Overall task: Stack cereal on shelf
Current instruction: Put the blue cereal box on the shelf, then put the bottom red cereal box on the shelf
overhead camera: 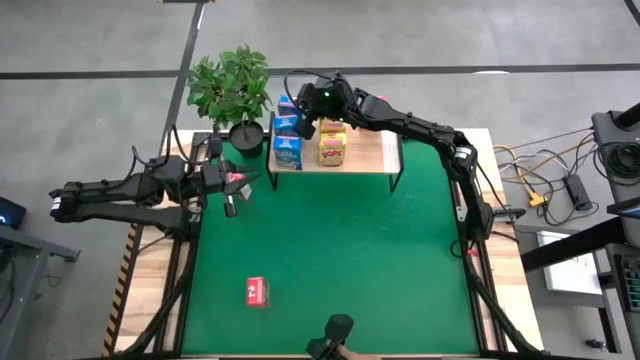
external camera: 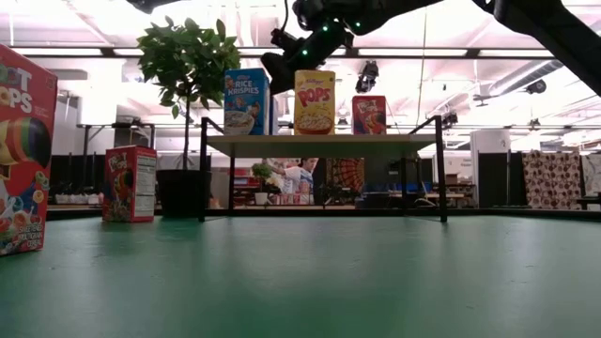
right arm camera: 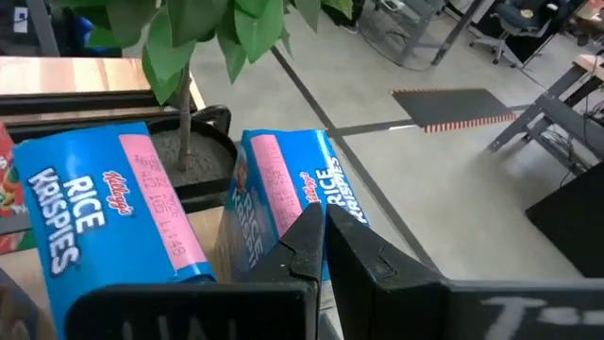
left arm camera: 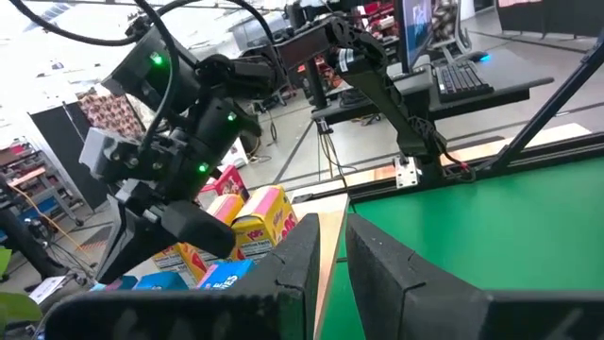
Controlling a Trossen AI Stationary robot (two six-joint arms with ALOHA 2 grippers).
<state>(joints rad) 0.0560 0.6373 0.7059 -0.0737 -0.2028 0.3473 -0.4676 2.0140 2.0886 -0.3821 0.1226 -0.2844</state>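
1. The right gripper hangs over the left end of the shelf, its fingers pressed together on nothing, their tips just above the top edge of a blue cereal box.
2. A second blue box stands right beside that one, and a potted plant rises just past them off the shelf's end.
3. From above, the blue boxes sit at the shelf's left end with a yellow box next to them.
4. From table height, a blue Rice Krispies box, a yellow Pops box and a red box stand upright along the shelf top.
5. The left gripper waits over the table's left edge, near the plant pot; its fingers are nearly closed and I cannot tell whether they pinch anything.
6. One red box lies on the green mat towards the front, well apart from the shelf.
7. One more red box shows at table height, by the pot.
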